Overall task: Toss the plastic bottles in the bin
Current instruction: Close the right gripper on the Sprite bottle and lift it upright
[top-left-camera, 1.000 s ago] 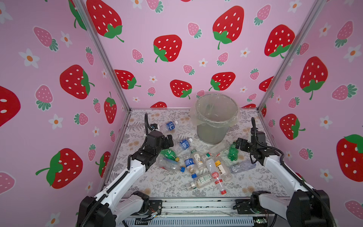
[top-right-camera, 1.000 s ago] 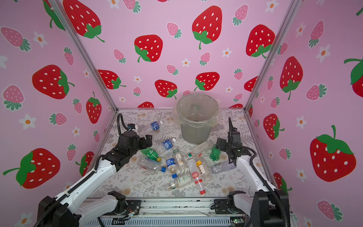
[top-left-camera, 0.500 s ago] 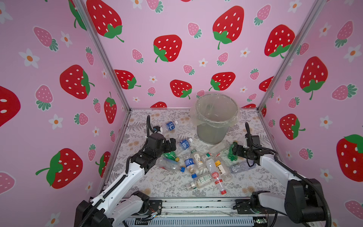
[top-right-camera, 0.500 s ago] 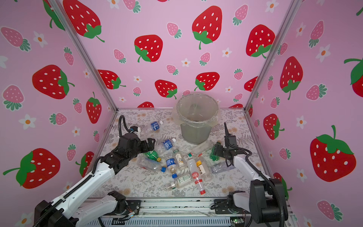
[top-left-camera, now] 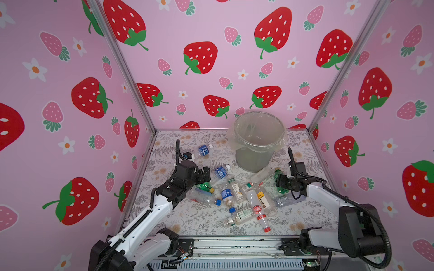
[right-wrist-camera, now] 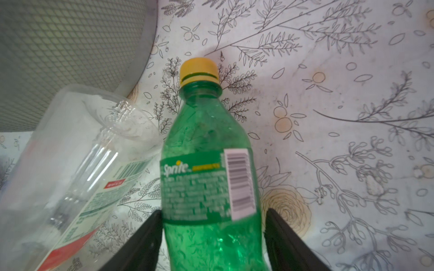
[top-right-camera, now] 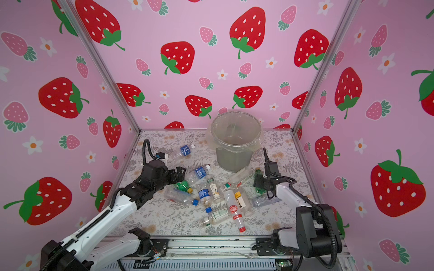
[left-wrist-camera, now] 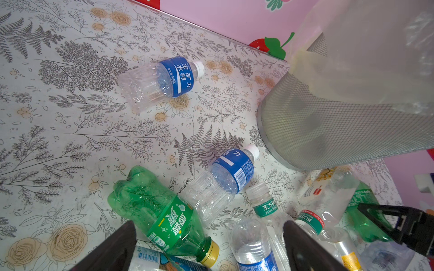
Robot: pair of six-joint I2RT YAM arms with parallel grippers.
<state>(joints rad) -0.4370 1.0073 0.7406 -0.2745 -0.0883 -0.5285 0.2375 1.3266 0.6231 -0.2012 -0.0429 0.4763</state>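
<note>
Sprite bottle point(right-wrist-camera: 206, 178), green, yellow cap, lying on worktop point(right-wrist-camera: 340, 98) near base of bin point(right-wrist-camera: 58, 47). Right gripper point(right-wrist-camera: 213, 212) straddles bottle body: one finger touches label, other just beside; cannot tell if grip is firm. Risk: thin smooth plastic buckles, bottle slips out or rolls. Clear bottle point(right-wrist-camera: 77, 164) just beside may get dragged along. Left gripper point(left-wrist-camera: 210, 225) spread wide, empty, near second green bottle point(left-wrist-camera: 152, 211); arms could collide over bin.
</note>
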